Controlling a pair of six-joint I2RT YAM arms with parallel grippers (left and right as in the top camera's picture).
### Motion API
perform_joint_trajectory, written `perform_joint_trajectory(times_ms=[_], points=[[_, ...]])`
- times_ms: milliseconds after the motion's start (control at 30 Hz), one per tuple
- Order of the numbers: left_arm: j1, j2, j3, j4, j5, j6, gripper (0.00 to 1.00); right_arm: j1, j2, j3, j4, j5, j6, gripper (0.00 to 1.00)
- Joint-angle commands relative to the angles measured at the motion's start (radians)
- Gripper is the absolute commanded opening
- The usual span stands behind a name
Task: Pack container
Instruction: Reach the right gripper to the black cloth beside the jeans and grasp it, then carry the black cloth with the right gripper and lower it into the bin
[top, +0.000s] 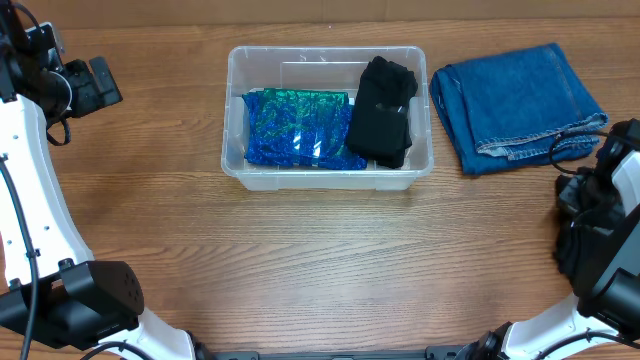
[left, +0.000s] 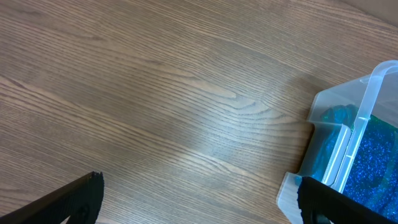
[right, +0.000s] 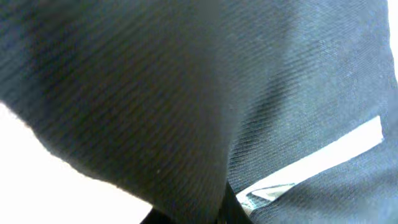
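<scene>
Container (top: 325, 181) holds a black garment (top: 382, 110) hidden from left wrist.

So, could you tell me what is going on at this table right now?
Two arms are packing a clear container. A blue glittery item and a black garment already lie inside. Folded jeans lie on the table to its right. The right end effector grips another black garment near the jeans. The left end effector is open high above the table, well to the left of the container.
</scene>
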Motion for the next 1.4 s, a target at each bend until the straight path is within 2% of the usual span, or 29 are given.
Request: perform_joint_trajectory(times_ms=[0,167,233,300,367,433,567,733,900,1000,1167,1367], points=[[-0.007,-0.014,-0.003,0.0,0.007,0.015,1.0,0.001,0.003,0.105,-0.09,-0.021,0.072,0.04],[-0.007,-0.014,-0.003,0.0,0.007,0.015,1.0,0.001,0.003,0.394,-0.349,-0.18,0.062,0.04],[-0.007,-0.014,-0.003,0.0,0.007,0.015,1.0,0.003,0.0,0.522,-0.442,-0.286,-0.024,0.04],[-0.007,-0.014,-0.003,0.0,0.007,0.015,1.0,0.01,-0.005,0.664,-0.531,-0.319,-0.039,0.04],[-0.007,-0.014,-0.003,0.0,0.007,0.015,1.0,0.03,-0.016,0.8,-0.605,-0.355,-0.117,0.04],[-0.007,-0.014,-0.003,0.0,0.007,0.015,1.0,0.063,-0.027,0.898,-0.644,-0.368,-0.177,0.04],[-0.007,-0.014,-0.003,0.0,0.007,0.015,1.0,0.227,-0.039,1.079,-0.668,-0.403,-0.337,0.04],[-0.007,-0.014,-0.003,0.0,0.007,0.015,1.0,0.544,-0.039,1.103,-0.57,-0.398,-0.583,0.04],[-0.007,-0.014,-0.003,0.0,0.007,0.015,1.0,0.842,-0.035,1.102,-0.416,-0.308,-0.739,0.04],[-0.007,-0.014,-0.003,0.0,0.007,0.015,1.0,0.972,-0.014,1.101,-0.352,-0.289,-0.808,0.04],[-0.007,-0.014,-0.003,0.0,0.007,0.015,1.0,1.068,0.084,1.081,-0.291,-0.288,-0.824,0.04],[-0.007,-0.014,-0.003,0.0,0.007,0.015,1.0,1.097,0.236,1.081,-0.218,-0.277,-0.823,0.04]])
